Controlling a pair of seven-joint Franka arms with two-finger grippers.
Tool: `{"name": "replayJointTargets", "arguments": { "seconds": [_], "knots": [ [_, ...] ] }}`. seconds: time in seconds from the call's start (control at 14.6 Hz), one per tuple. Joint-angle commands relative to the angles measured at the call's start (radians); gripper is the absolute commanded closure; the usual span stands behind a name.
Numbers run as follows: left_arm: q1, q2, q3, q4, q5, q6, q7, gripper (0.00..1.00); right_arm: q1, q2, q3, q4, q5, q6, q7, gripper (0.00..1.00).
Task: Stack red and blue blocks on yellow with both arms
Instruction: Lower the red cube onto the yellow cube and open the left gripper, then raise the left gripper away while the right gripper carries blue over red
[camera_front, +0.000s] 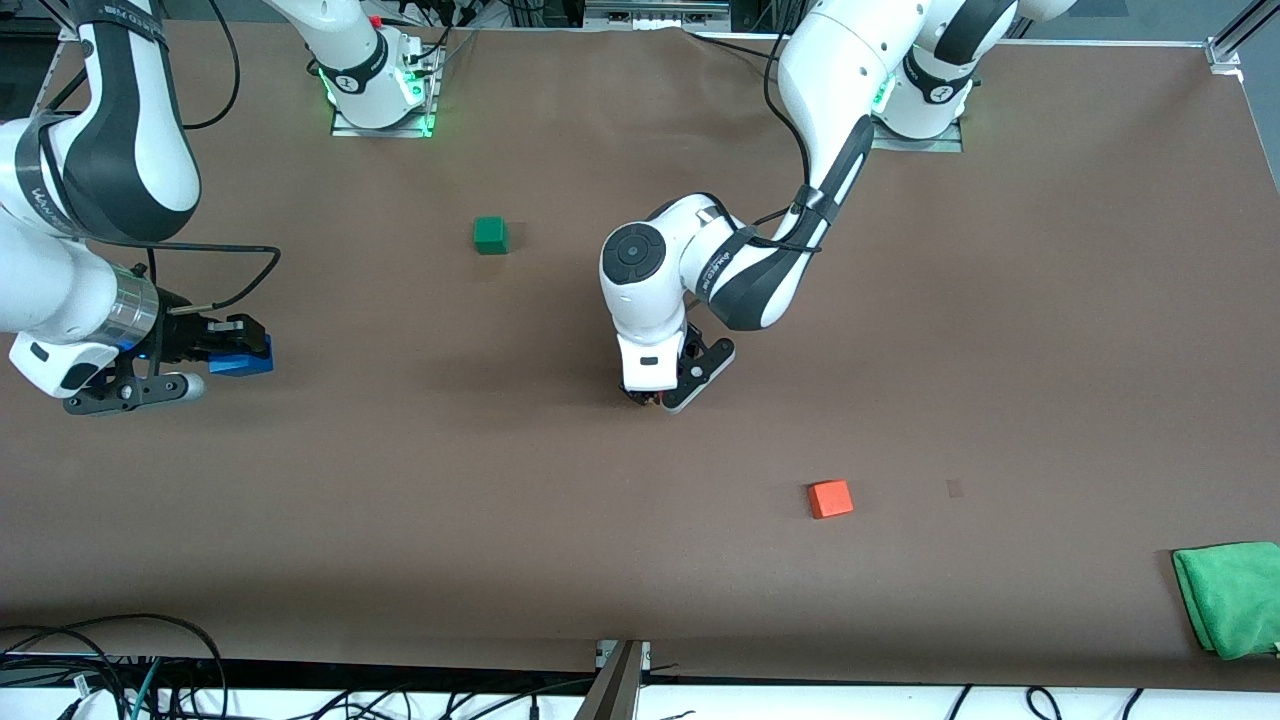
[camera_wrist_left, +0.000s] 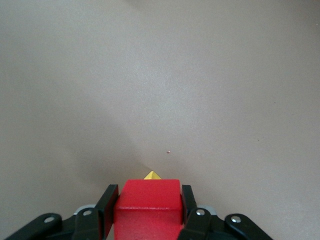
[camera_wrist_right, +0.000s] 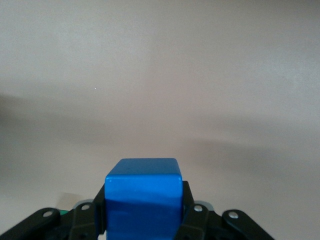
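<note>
Checking both wrist views, I found each arm loaded. The left gripper (camera_wrist_left: 148, 212) was clamped on the red block (camera_wrist_left: 147, 205), low over the middle of the table (camera_front: 640, 560), with one corner of the yellow block (camera_wrist_left: 151, 175) showing just past the red one; whether red already rested on yellow I could not tell. In the front view the left gripper (camera_front: 668, 392) hid both cubes almost entirely. The right gripper (camera_wrist_right: 144, 210) held the blue block (camera_wrist_right: 143, 197) between its fingers, hovering over the right arm's end of the table, well apart from the stack site. I judged the task roughly half done: red at the point of placement, not yet released; blue gripped but still to be carried over and set on top. The green cube (camera_front: 490, 235) and orange cube (camera_front: 830, 498) lay untouched.
</note>
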Motion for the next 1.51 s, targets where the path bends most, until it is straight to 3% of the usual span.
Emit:
{"name": "replayJointTargets", "arguments": {
  "seconds": [0.0,0.07,0.14,0.21,0.27,0.82,0.96,1.17,1.44],
  "knots": [
    [-0.008,0.012,0.005,0.034,0.021,-0.009,-0.017,0.89,-0.003,0.005,0.0,0.023,0.002,-0.022,0.002,0.95],
    [-0.008,0.012,0.005,0.034,0.021,-0.009,-0.017,0.85,-0.003,0.005,0.0,0.023,0.002,-0.022,0.004,0.95],
    [-0.008,0.012,0.005,0.034,0.021,-0.009,-0.016,0.71,-0.003,0.005,0.0,0.024,0.002,-0.022,0.004,0.95],
    [-0.008,0.012,0.003,0.034,0.021,-0.009,-0.013,0.29,-0.003,0.005,0.0,0.024,0.002,-0.022,0.004,0.95],
    [-0.008,0.012,0.005,0.034,0.023,-0.01,-0.013,0.0,-0.003,0.005,-0.002,0.024,0.002,-0.022,0.004,0.95],
    [-0.007,0.006,0.005,0.035,0.023,-0.023,-0.01,0.0,-0.003,0.005,0.0,0.028,0.002,-0.02,0.008,0.95],
    [-0.005,-0.009,-0.003,0.047,0.017,-0.097,-0.007,0.0,0.0,0.006,0.0,0.029,0.007,-0.02,0.01,0.95],
    [-0.001,-0.023,-0.015,0.153,0.007,-0.24,0.004,0.0,0.0,0.005,0.0,0.029,0.008,-0.022,0.01,0.95],
    [0.033,-0.096,-0.01,0.159,-0.094,-0.351,0.162,0.0,0.005,0.005,0.008,0.032,0.01,-0.02,0.07,0.95]
  ]
}}
